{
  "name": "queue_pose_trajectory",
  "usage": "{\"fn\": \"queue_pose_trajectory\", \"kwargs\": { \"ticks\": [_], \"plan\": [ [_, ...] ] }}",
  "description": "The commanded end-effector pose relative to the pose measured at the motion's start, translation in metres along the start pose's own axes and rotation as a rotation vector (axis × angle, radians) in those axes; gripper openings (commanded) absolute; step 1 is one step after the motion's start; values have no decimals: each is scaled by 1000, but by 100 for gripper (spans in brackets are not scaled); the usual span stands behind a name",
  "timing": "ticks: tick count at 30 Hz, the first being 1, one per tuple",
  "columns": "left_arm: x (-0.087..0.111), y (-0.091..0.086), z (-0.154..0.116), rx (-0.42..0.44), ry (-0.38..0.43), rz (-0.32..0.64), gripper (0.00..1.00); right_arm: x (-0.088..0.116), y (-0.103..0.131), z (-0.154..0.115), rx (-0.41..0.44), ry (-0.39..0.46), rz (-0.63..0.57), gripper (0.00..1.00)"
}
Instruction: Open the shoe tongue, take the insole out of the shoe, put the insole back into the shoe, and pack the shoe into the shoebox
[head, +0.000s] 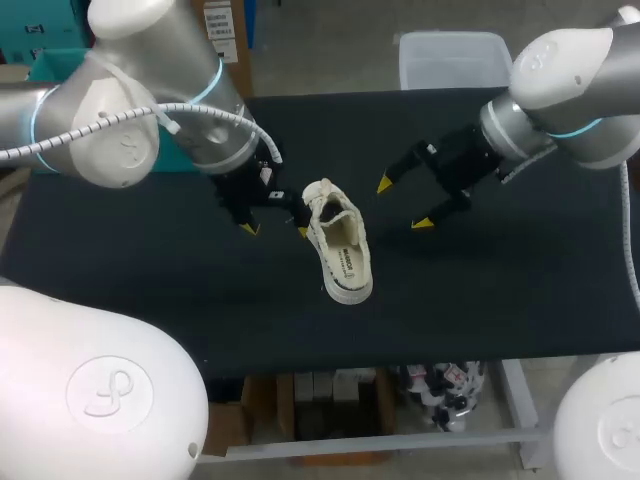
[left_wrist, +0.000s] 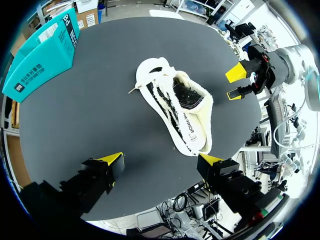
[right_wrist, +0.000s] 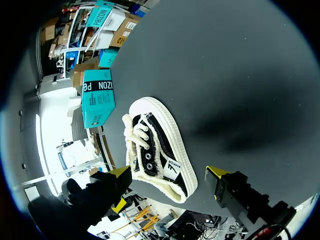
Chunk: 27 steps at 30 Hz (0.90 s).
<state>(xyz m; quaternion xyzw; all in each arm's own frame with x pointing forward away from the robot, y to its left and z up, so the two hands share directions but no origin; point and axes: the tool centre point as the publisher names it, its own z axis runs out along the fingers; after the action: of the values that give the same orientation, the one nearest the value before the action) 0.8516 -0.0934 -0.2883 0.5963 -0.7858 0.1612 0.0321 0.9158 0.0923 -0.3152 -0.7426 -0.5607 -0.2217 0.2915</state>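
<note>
While the shoe (head: 338, 245) is sitting mid-table (head: 500, 300), opening facing up, you are seeing the left gripper (head: 275, 230) hanging wide open and empty just beside it at nine o'clock, the right gripper (head: 403, 204) gaping, holding nothing, at two o'clock

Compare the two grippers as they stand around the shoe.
The left gripper sits close beside the shoe, one tip almost at its side; the right gripper hangs clearly apart from it. The left gripper is on the robot's left of the shoe, the right gripper on its right. Both are open and empty.
</note>
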Motion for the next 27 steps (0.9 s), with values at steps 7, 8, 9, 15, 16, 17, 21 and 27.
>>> {"fn": "queue_pose_trajectory", "kwargs": {
  "ticks": [7,8,9,15,16,17,21,27],
  "plan": [
    [8,-5,29,18,-15,-46,100,-2,16,-12,49,-121,-197,100],
    [9,-5,30,22,-15,-52,100,-3,17,-11,52,-134,-207,100],
    [10,-6,34,21,-14,-53,100,-4,20,-10,63,-142,-234,100],
    [16,-11,48,13,-17,-71,100,-7,27,-10,64,-187,-298,100],
    [17,-12,49,13,-16,-72,100,-8,28,-10,70,-195,-313,100],
    [19,-13,51,15,-16,-79,100,-9,29,-11,73,-211,-324,100],
    [23,-20,58,7,-13,-97,100,-12,33,-12,95,-253,-374,100],
    [33,-28,67,-11,-30,-96,100,-18,37,-13,106,-284,-424,100]
  ]
}}
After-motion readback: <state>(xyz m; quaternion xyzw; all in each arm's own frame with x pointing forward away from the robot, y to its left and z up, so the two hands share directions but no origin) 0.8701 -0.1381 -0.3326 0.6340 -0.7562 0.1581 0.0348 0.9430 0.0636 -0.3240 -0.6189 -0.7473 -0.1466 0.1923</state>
